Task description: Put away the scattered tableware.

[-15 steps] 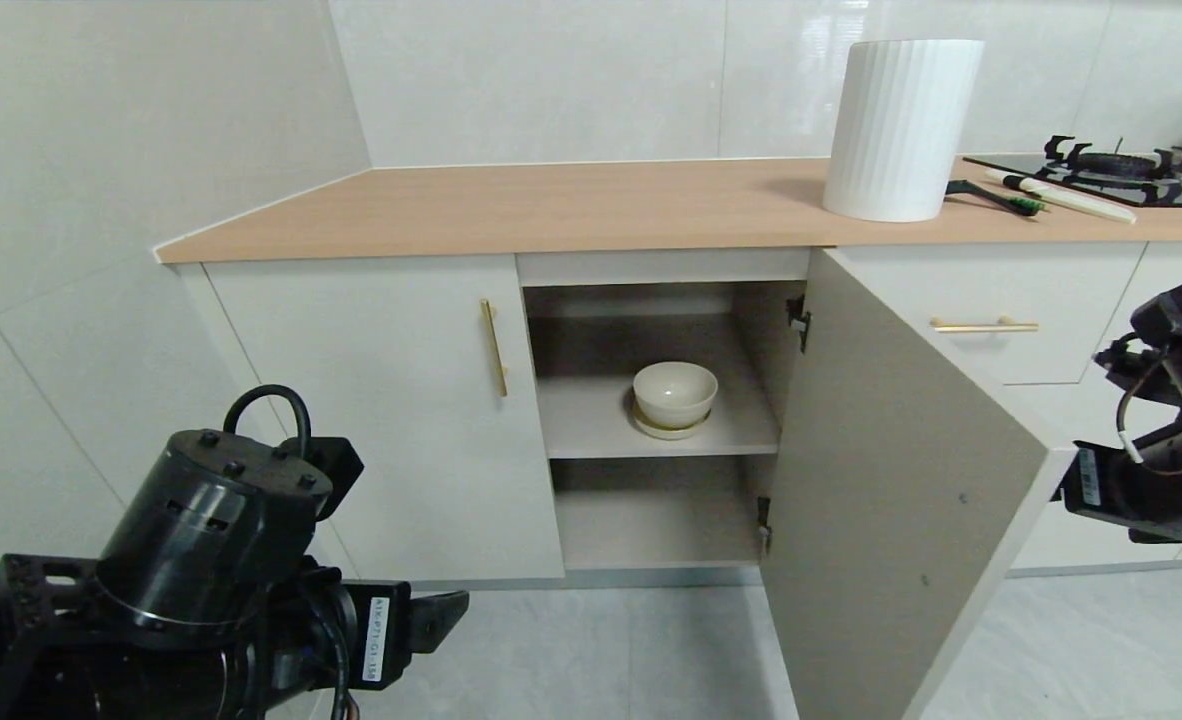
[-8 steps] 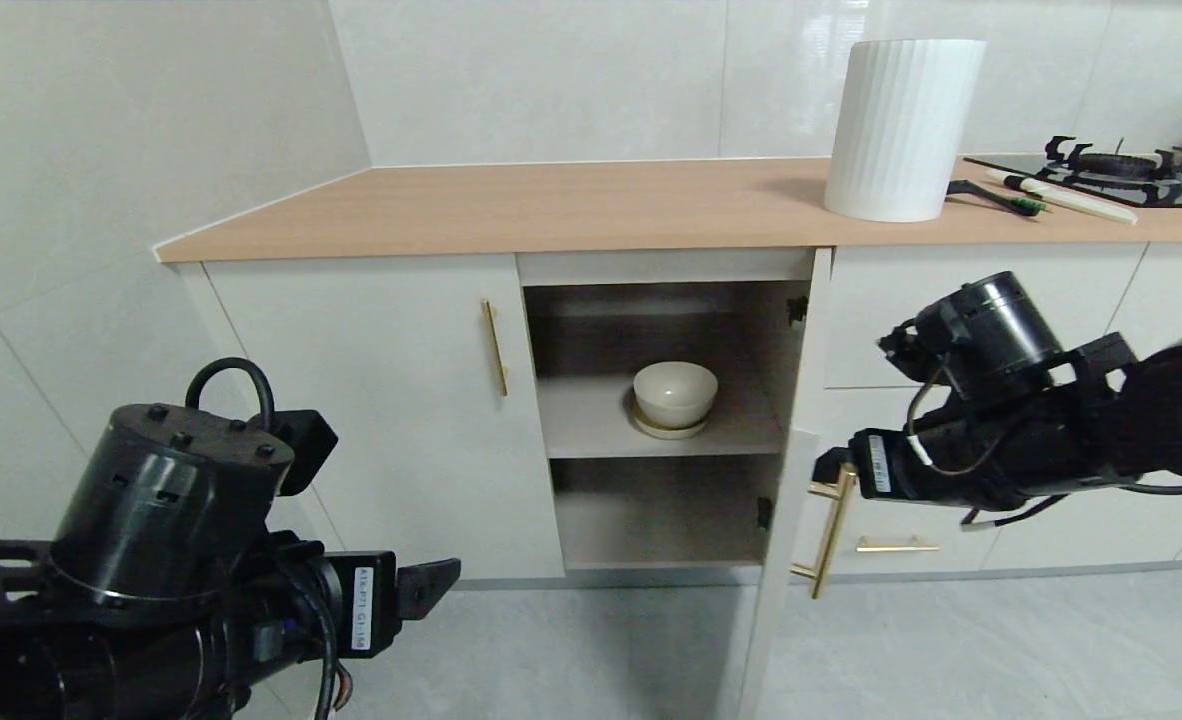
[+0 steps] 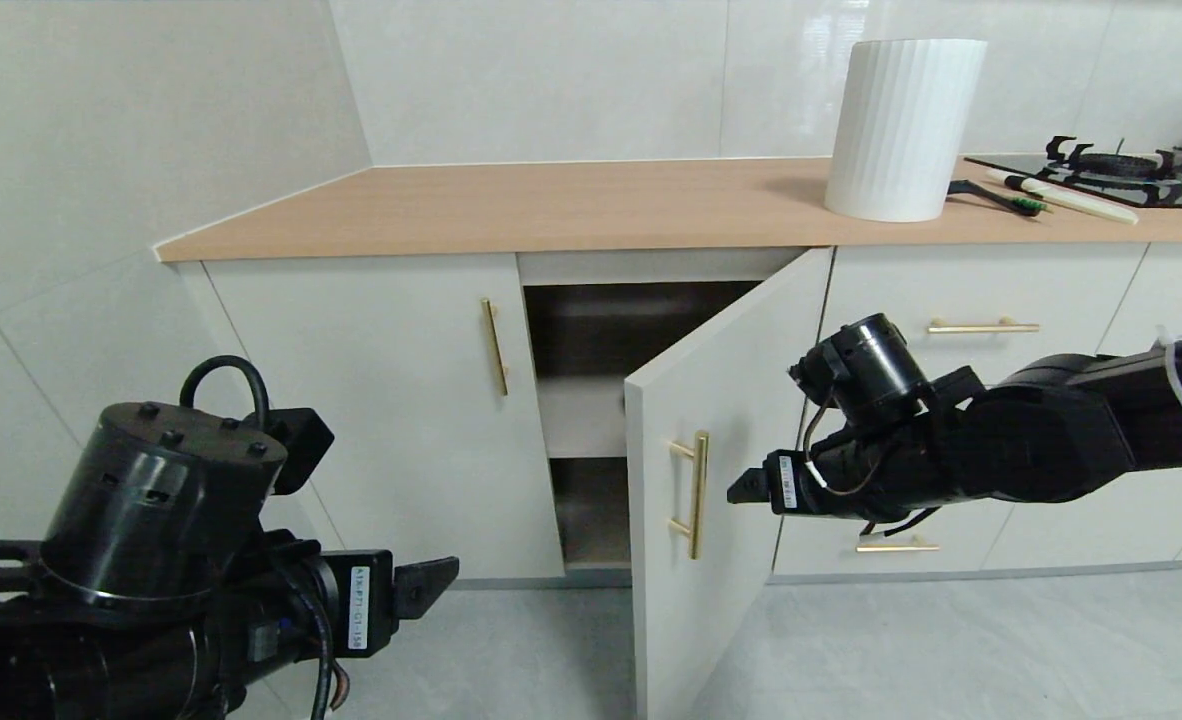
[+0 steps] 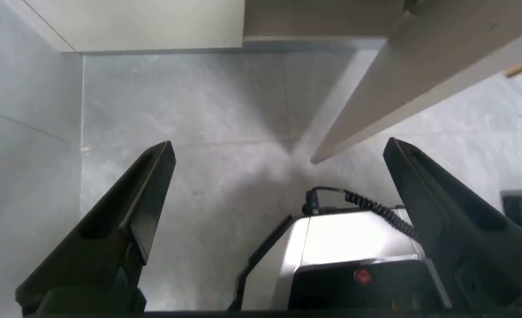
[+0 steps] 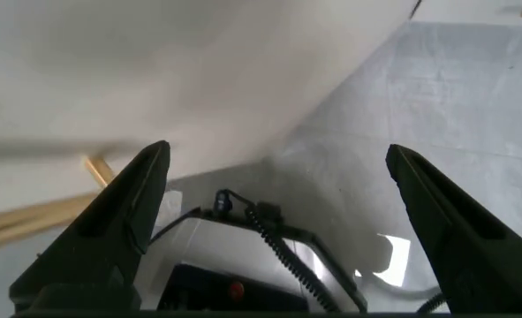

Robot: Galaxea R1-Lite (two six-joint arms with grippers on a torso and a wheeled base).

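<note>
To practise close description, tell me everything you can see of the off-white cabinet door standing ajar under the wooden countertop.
The off-white cabinet door is a flat, plain, matt panel that looks like painted board. It is hinged along its right edge and stands about half open, partly covering the shelved opening behind it. A slim brass bar handle stands upright near its free edge. The right gripper, open, sits just beside that handle at the door's outer face. Whether it touches the door cannot be told.

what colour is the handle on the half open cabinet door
Gold handle, best seen in the head view.
</note>
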